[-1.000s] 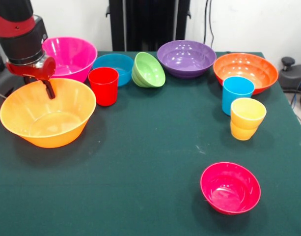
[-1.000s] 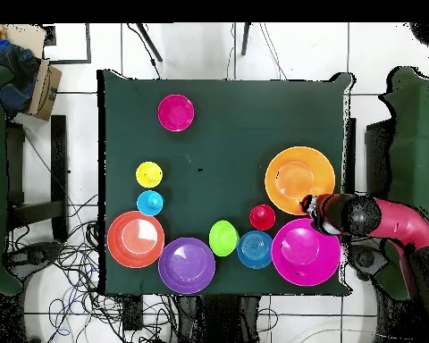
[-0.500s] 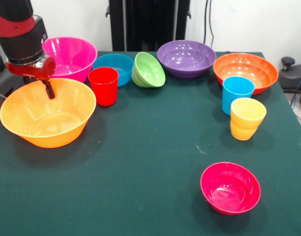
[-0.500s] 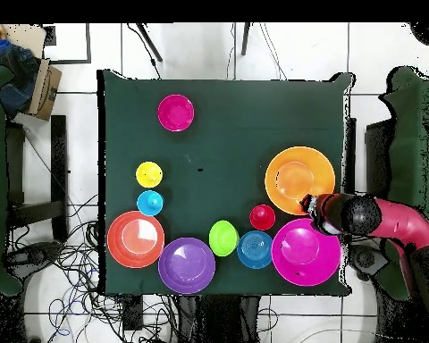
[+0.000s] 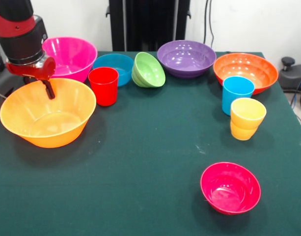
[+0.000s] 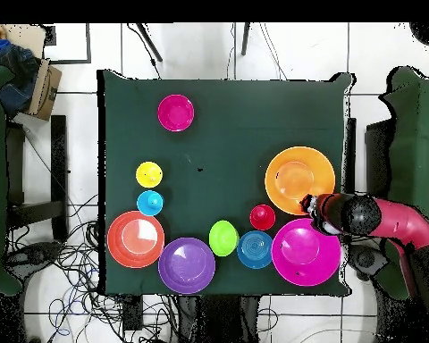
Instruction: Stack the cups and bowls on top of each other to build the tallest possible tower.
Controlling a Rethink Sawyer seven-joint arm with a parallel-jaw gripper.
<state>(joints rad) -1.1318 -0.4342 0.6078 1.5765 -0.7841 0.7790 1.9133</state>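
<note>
Front view shows the hand (image 5: 42,86) open at the yellow-orange bowl's rim; overhead, the arm (image 6: 379,219) hides that.

Front camera sat low and close, looked across desk (image 5: 155,147). Overhead camera hung high, looked straight down, saw whole desk and floor (image 6: 209,54) around. Both saw desk top.

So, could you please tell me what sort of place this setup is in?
Probably a robotics lab: a red robot arm works at a green-covered table, with loose cables lying on the tiled floor.
</note>
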